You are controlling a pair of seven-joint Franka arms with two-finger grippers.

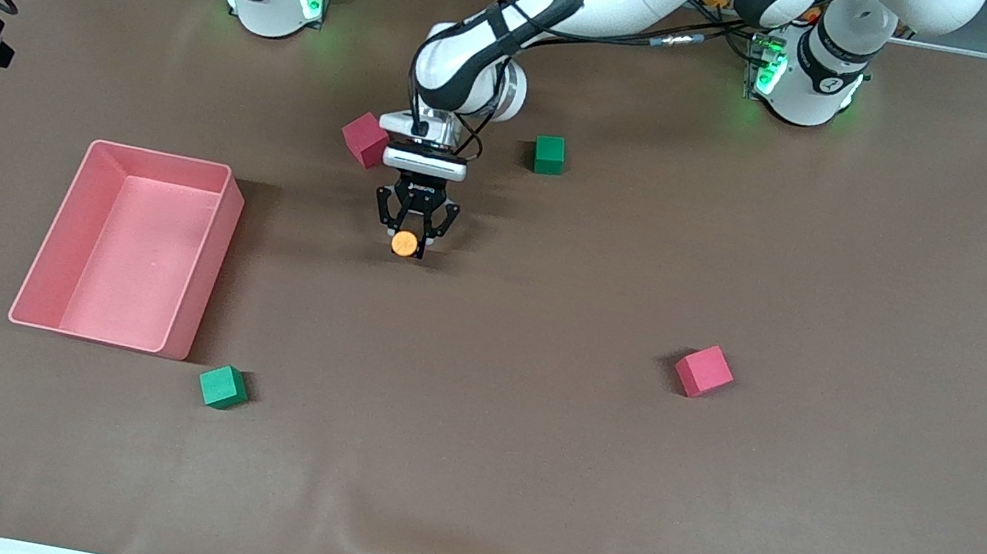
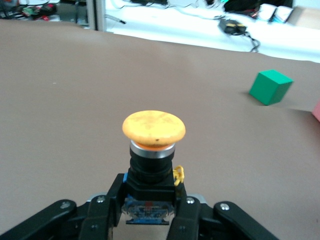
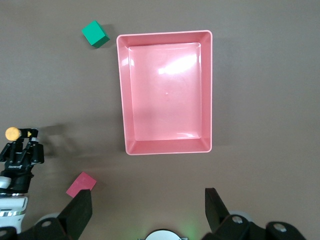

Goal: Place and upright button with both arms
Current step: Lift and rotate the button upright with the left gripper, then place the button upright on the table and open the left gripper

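Observation:
The button (image 1: 404,242), black body with a round orange cap, is held in my left gripper (image 1: 410,227), which is shut on its body low over the middle of the table. In the left wrist view the cap (image 2: 154,126) points away from the fingers (image 2: 102,212), which clamp the black base. My right gripper (image 3: 147,207) is open and empty, high over the table at the right arm's end, looking down on the pink bin (image 3: 165,34). It shows at the left edge of the front view. The right wrist view also shows the button (image 3: 12,133).
A pink bin (image 1: 203,266) stands toward the right arm's end. A red cube (image 1: 364,139) and a green cube (image 1: 550,154) lie beside the left gripper. Another red cube (image 1: 703,370) and green cube (image 1: 222,386) lie nearer the front camera.

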